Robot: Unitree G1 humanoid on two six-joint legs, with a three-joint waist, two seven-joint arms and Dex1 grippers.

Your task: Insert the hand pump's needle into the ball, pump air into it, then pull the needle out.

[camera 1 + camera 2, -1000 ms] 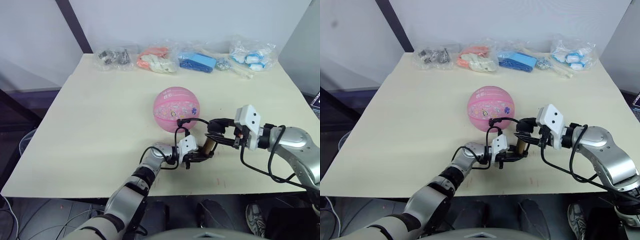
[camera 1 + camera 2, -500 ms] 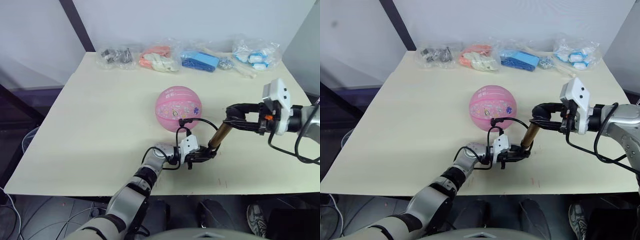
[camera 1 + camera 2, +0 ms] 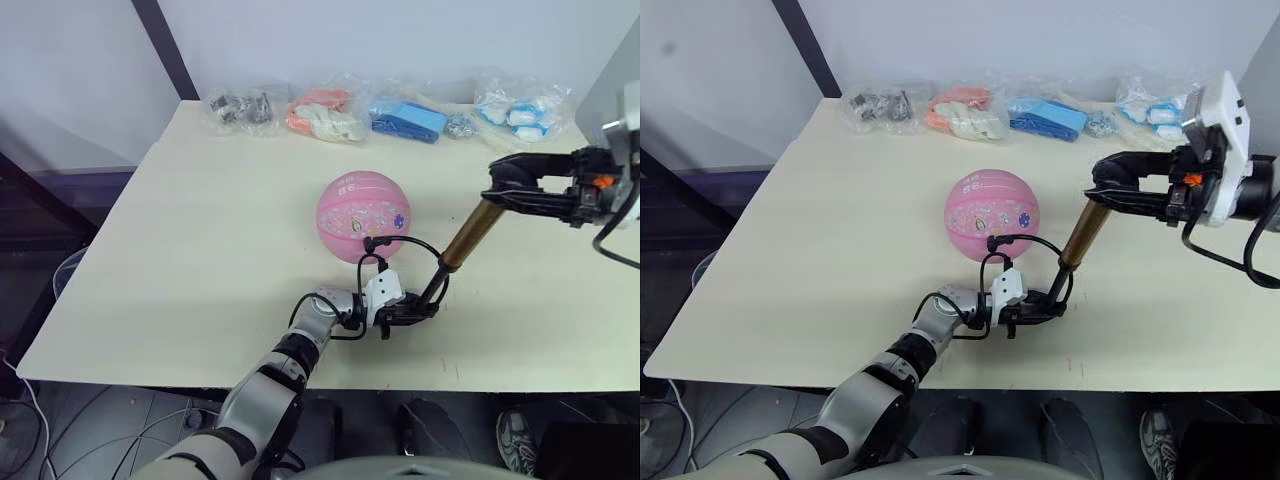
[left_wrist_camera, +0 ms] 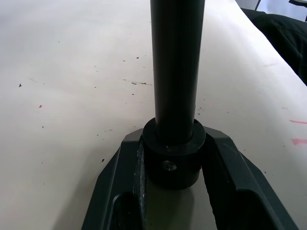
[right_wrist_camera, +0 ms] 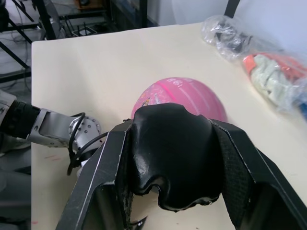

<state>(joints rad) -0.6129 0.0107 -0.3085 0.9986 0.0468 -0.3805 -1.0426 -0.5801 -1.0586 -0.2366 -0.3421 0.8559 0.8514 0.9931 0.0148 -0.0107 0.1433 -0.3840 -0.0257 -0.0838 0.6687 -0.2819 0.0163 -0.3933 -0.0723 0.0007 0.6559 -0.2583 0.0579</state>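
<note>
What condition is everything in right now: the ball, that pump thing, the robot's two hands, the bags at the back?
ball: round, resting on the table, hose running to it.
hand pump: pulled out long, tilted.
left hand: shut on the pump's bottom cap.
right hand: shut on the black handle, raised.
hose: looped, slack.
bags: closed, lined along the far edge.

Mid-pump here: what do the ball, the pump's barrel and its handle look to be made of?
The ball: likely rubber, matte pink with ribbed seams and printed cartoons.
The hand pump barrel: looks like metal, a gold-bronze sheen along its length; coated plastic can't be ruled out.
Its handle, gripped by the right pincer: black, moulded and dull, probably plastic or hard rubber.
</note>
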